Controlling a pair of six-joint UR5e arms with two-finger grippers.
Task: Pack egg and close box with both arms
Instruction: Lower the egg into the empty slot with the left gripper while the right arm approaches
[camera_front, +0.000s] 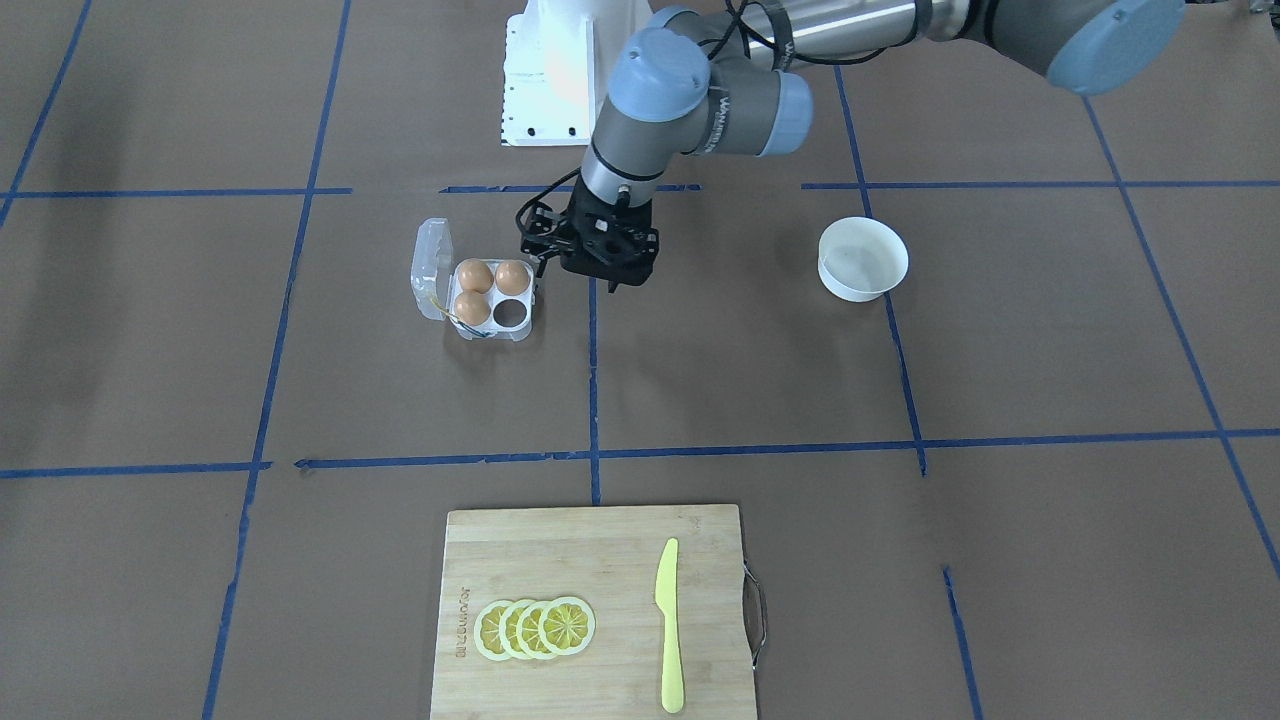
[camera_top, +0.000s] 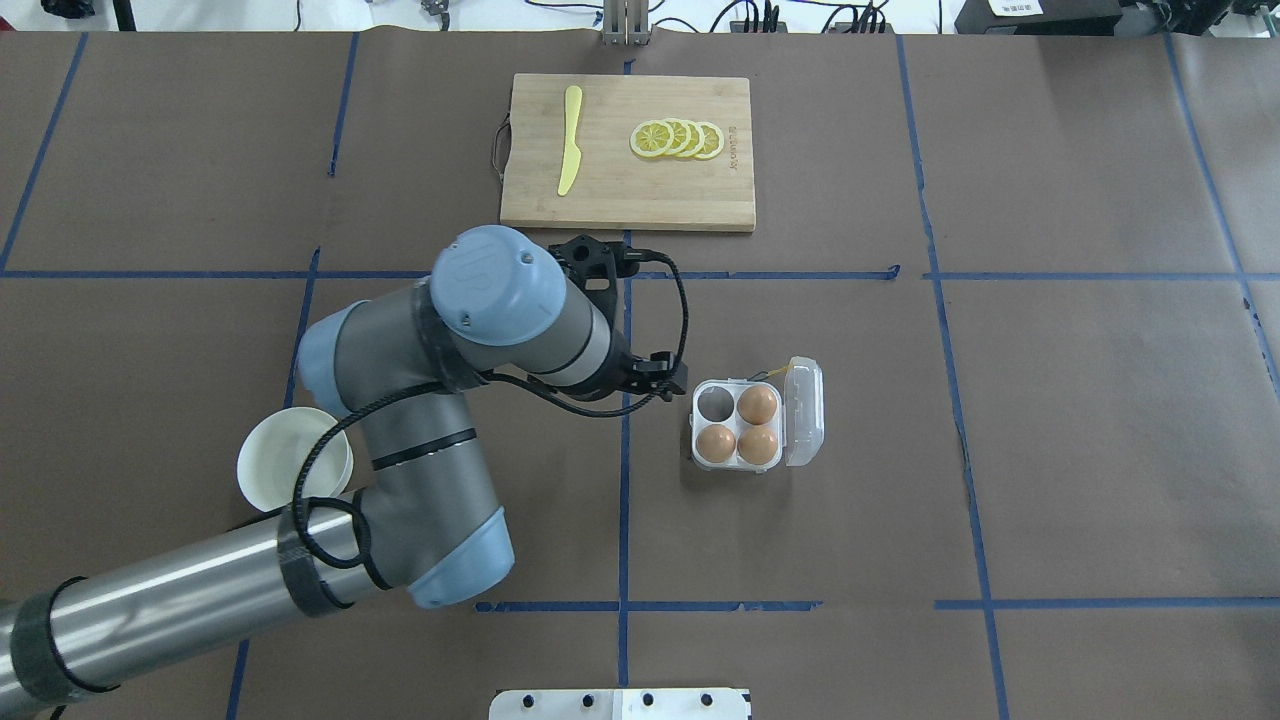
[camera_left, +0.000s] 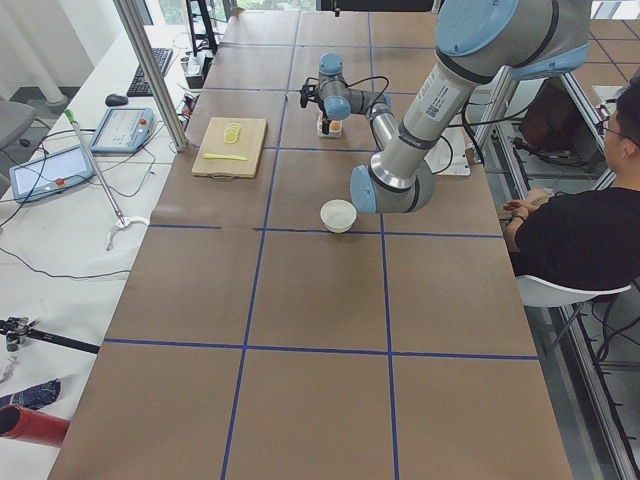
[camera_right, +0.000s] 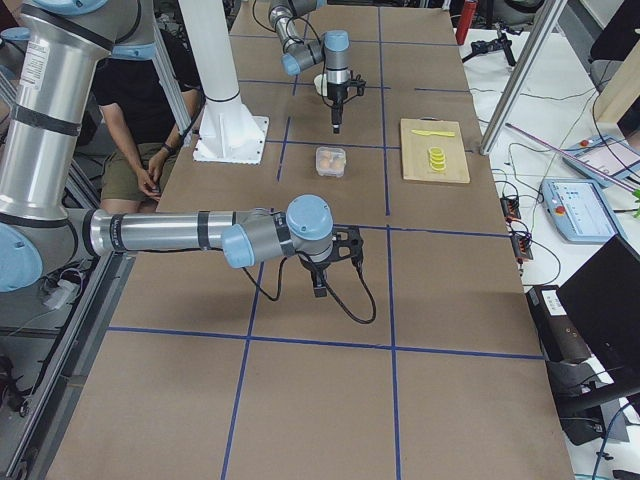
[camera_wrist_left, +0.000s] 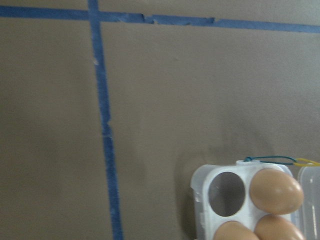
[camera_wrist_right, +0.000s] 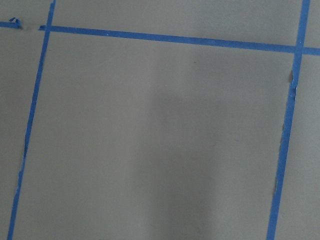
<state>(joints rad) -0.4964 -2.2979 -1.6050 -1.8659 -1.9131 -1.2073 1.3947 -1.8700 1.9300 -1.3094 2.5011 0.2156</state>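
Note:
The clear box (camera_front: 528, 330) lies open on the table, its lid (camera_front: 432, 262) flipped out to the side and a yellowish string (camera_front: 450, 315) at one corner. Three orange-brown eggs (camera_front: 474, 275) (camera_front: 512, 277) (camera_front: 472, 307) sit in its cells. The fourth cell (camera_front: 511, 313) is empty. The left gripper (camera_front: 612, 283) points down, just beside the box and above the table, with its fingers apart and nothing in them. The left wrist view shows the box (camera_wrist_left: 200, 185) and an egg (camera_wrist_left: 276, 190) at its lower right. The right gripper (camera_right: 320, 290) hovers low over bare table far from the box; I cannot tell whether it is open or shut.
A white bowl (camera_front: 863, 260) stands empty under the left arm's forearm side. A wooden cutting board (camera_front: 560, 560) holds lemon slices (camera_front: 535, 628) and a yellow knife (camera_front: 668, 630). The white pedestal (camera_front: 550, 70) is at the robot's edge. A seated person (camera_right: 140, 120) is beside it.

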